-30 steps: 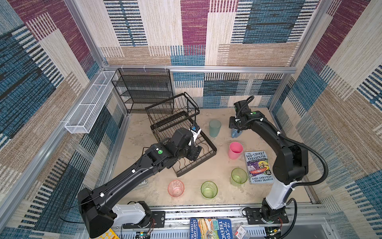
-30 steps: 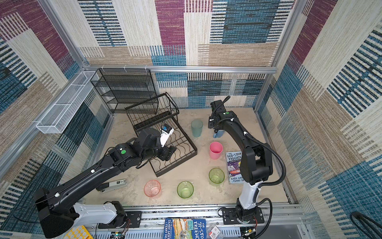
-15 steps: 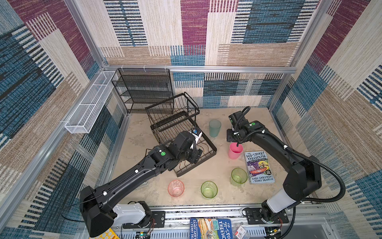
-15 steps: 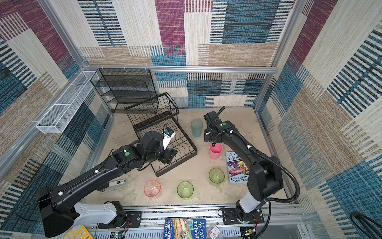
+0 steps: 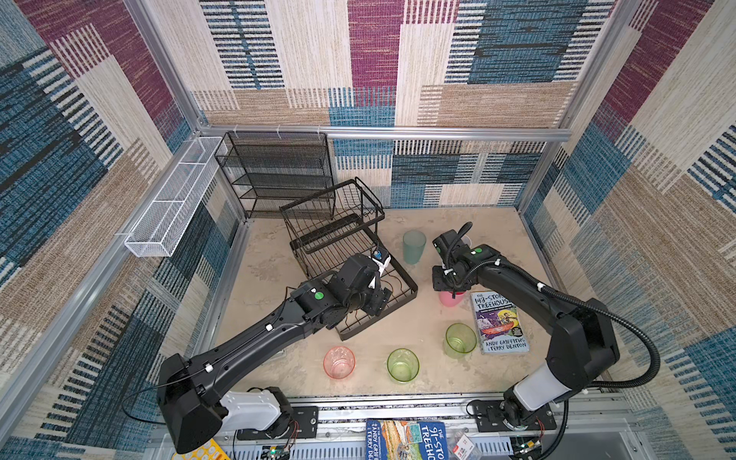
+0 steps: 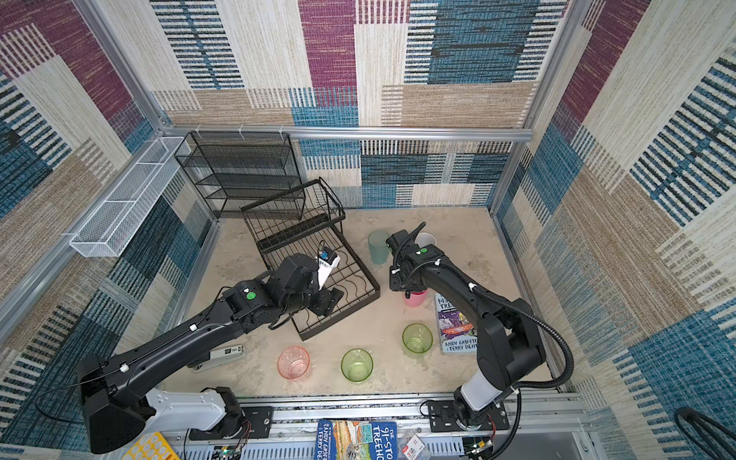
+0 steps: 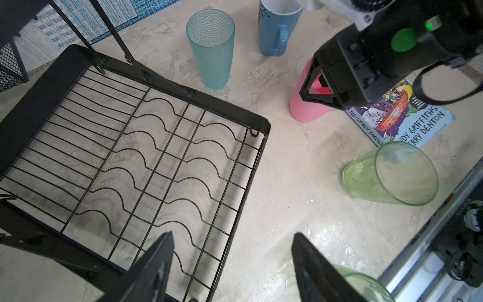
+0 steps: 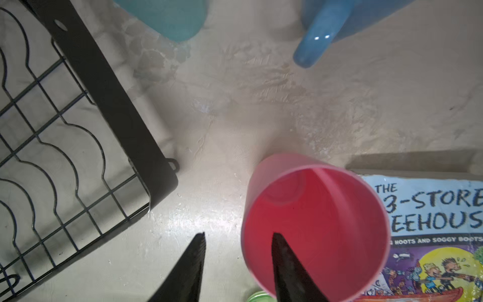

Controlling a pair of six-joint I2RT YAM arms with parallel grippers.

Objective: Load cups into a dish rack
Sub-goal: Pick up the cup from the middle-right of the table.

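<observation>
While my right pincer stands apart astride the opaque pink cup's wall, one finger inside, bare desk lies between cup and dish rack corner. A book lies just beside; blue mug and teal tumbler, both cut off, stand toward the far edge. My left pincer gapes, empty, above the rack's edge.

Right tool moved fr. mug to pink cup rim (jaws narrowing).

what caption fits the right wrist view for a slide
Right hand straddling the pink cup rim, one finger inside, between the dish rack and a book.
</observation>
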